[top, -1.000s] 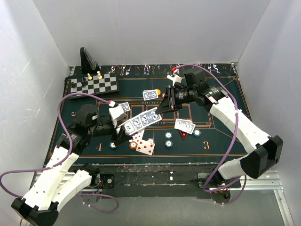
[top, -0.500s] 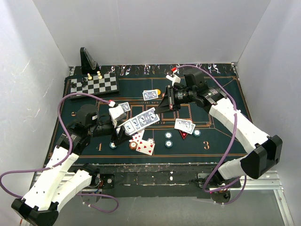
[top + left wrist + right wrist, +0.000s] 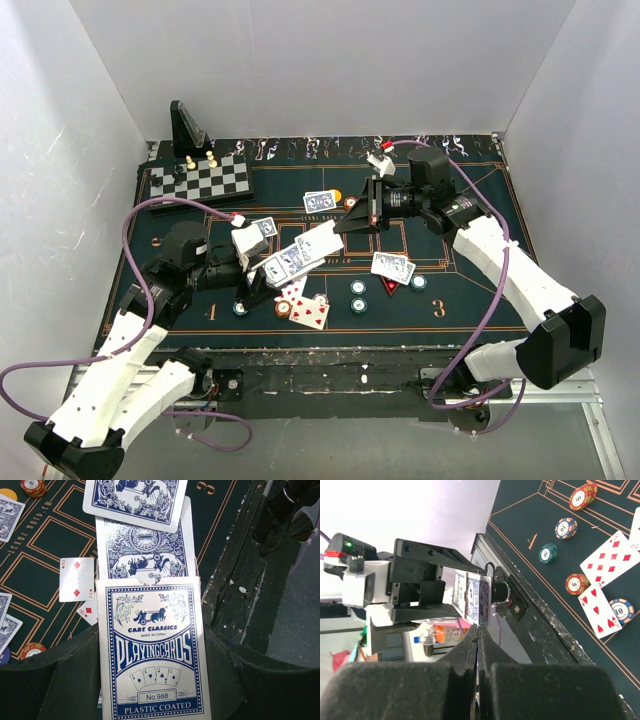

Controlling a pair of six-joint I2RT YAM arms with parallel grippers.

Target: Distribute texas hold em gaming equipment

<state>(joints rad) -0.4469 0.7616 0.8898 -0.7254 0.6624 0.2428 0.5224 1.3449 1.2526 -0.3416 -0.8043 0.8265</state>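
left fingers [image 3: 50,680] clamped on card box [image 3: 150,650]; right fingers [image 3: 420,690] pinched shut on card [image 3: 135,497]

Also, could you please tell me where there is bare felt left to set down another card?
Bare felt lies between the chessboard and the face-down pair, and at the near right corner, right of the rightmost chip, though the right arm hangs over it. The near centre is crowded: face-up cards, chips, red marker.

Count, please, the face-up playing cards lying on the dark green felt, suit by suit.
White face-up diamonds cards: 2, the two of diamonds and the eight of diamonds
White face-up hearts card: 1
Total: 3
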